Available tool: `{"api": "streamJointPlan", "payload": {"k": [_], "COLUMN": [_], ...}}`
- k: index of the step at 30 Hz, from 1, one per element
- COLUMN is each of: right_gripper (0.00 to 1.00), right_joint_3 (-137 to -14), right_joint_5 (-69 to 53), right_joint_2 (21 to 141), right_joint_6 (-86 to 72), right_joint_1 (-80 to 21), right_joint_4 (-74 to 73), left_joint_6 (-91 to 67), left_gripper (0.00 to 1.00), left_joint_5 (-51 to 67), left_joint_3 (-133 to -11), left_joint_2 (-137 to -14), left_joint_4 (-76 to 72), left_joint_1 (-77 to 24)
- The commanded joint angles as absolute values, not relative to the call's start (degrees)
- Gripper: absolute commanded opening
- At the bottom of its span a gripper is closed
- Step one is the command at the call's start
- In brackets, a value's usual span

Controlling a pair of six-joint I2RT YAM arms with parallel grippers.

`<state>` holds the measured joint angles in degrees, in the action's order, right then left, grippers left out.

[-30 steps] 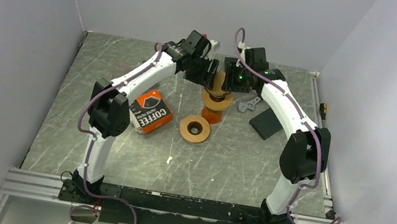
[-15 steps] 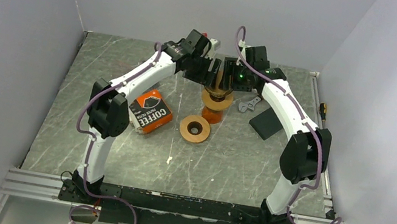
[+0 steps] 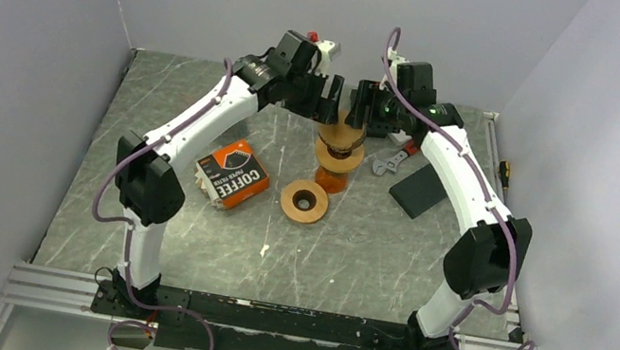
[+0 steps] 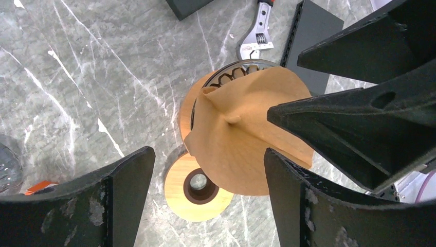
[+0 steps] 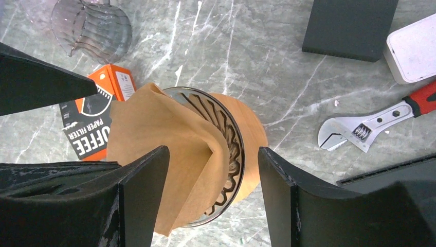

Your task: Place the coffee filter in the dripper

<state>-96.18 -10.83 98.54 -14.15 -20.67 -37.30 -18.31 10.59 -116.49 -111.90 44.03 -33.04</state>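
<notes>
- Hovering above the dripper [image 5: 229, 128] at the far middle of the desk [image 3: 349, 259], my two claws face each other from either side of it.
- My left claw [image 4: 208, 154] is spread wide and grips nothing. The filter [image 4: 247, 134] shows below it, in the gap between its fingers.
- My right claw [image 5: 213, 152] is also spread wide with nothing in it. In its own camera one finger overlaps the filter's edge, and I cannot tell whether they touch.
- The filter is brown paper, creased, sitting in the dripper's ribbed glass cone. It covers most of the mouth and laps over the rim on the box side, leaving an arc of ribs bare on the other.
- The dripper has a wooden collar [image 5: 254, 134] and stands on an orange stand [image 3: 331, 181].
- A wooden disc [image 3: 303, 201] with a dark hole lies flat on the desk just beside the stand, on the near side.
- An orange-and-black box [image 3: 234, 173] printed COFFEE lies left of the disc.
- A wrench [image 5: 370, 126] with a red handle and a dark slab [image 3: 416, 192] lie to the right of the dripper.
- A glass vessel [image 5: 92, 28] lies beyond the box.
</notes>
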Motion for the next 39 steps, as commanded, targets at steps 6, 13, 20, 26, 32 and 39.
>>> {"api": "streamJointPlan", "payload": {"k": [6, 13, 20, 26, 32, 39], "right_gripper": [0.72, 0.74, 0.77, 0.79, 0.82, 0.82], "right_joint_3": [-97.4, -95.2, -91.8, -85.7, -78.9, -74.3], "right_joint_5": [-14.8, -18.3, -19.3, -20.4, -22.4, -25.1], "right_joint_2": [94.5, 91.6, 87.3, 82.0, 77.4, 76.1], "right_joint_6": [-16.6, -18.3, -19.3, -21.5, -25.5, -28.4], "right_joint_1": [-18.5, -16.9, -16.1, -13.7, -10.2, -7.8], "right_joint_4": [-36.1, -33.8, -30.2, -25.6, -20.5, -16.8], "left_joint_6": [-19.5, -20.5, -22.7, -19.5, -19.6, -24.1], "left_gripper": [0.86, 0.87, 0.91, 1.0, 0.99, 0.96], "left_joint_5": [11.4, 11.5, 12.8, 7.4, 4.6, 13.1], "left_joint_3": [-114.6, -106.5, -93.1, -82.9, -74.5, -64.0], "left_joint_2": [-106.5, -99.8, -89.4, -81.2, -75.2, -72.3], "left_joint_4": [41.8, 36.2, 28.2, 28.1, 30.0, 23.6], "left_joint_1": [-32.3, -29.0, -23.2, -20.5, -19.1, -19.1]}}
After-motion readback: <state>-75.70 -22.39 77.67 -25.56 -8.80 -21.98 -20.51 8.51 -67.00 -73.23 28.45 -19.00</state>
